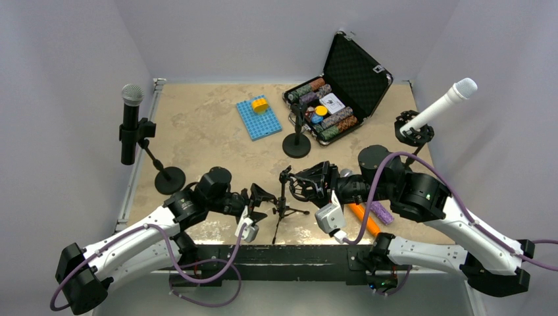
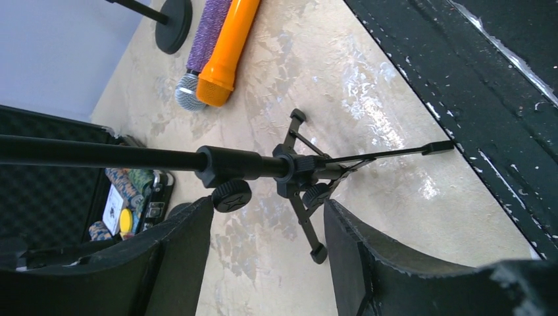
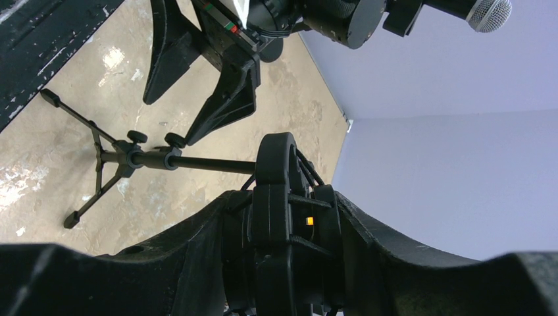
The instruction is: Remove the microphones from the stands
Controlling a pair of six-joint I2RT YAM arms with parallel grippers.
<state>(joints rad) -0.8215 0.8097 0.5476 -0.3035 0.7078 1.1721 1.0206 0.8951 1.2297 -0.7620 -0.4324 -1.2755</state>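
Observation:
A small black tripod stand [image 1: 283, 207] stands at the near middle, also in the left wrist view [image 2: 296, 168] and the right wrist view [image 3: 118, 158]. My right gripper [image 1: 317, 184] [image 3: 283, 204] is part open around the shock mount [image 1: 306, 179] [image 3: 279, 164] at its top; whether the mount holds a microphone is hidden. My left gripper [image 1: 260, 199] [image 2: 268, 204] is open and empty beside the tripod's pole. A black microphone [image 1: 131, 112] sits upright in a stand at the left. A white microphone [image 1: 442, 105] sits tilted in a stand at the right.
An orange microphone [image 1: 365, 220] [image 2: 227, 46] and a purple one [image 1: 381, 212] [image 2: 207, 33] lie on the table under my right arm. An empty round-base stand [image 1: 297, 141], a blue plate [image 1: 258, 120] with a yellow brick and an open chip case [image 1: 342, 85] are at the back.

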